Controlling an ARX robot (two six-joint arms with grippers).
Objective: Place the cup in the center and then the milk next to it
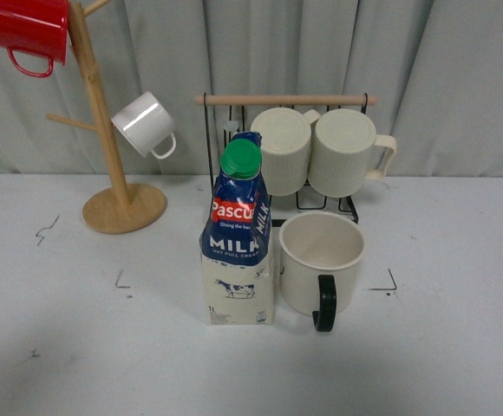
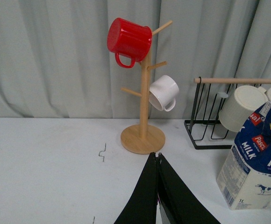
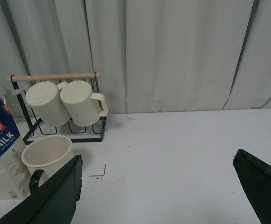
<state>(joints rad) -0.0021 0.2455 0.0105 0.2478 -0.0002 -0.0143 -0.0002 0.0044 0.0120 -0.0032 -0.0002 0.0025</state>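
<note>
The cup point(image 1: 319, 261), a wide cream mug with a black handle facing front, stands upright on the white tabletop between the black corner marks point(image 1: 388, 284). The milk point(image 1: 238, 234), a blue-topped carton with a green cap, stands upright touching its left side. Both show in the right wrist view, the cup point(image 3: 48, 151) and the milk point(image 3: 2, 144); the milk also shows in the left wrist view point(image 2: 256, 161). Neither arm shows in the front view. My left gripper point(image 2: 158, 155) is shut and empty, above the table left of the milk. My right gripper point(image 3: 158, 165) is open and empty, right of the cup.
A black wire rack point(image 1: 352, 204) with a wooden bar holds two ribbed cream mugs point(image 1: 312, 149) behind the cup. A wooden mug tree point(image 1: 124, 206) at the back left carries a red mug point(image 1: 30, 28) and a small white mug point(image 1: 145, 125). A grey curtain hangs behind.
</note>
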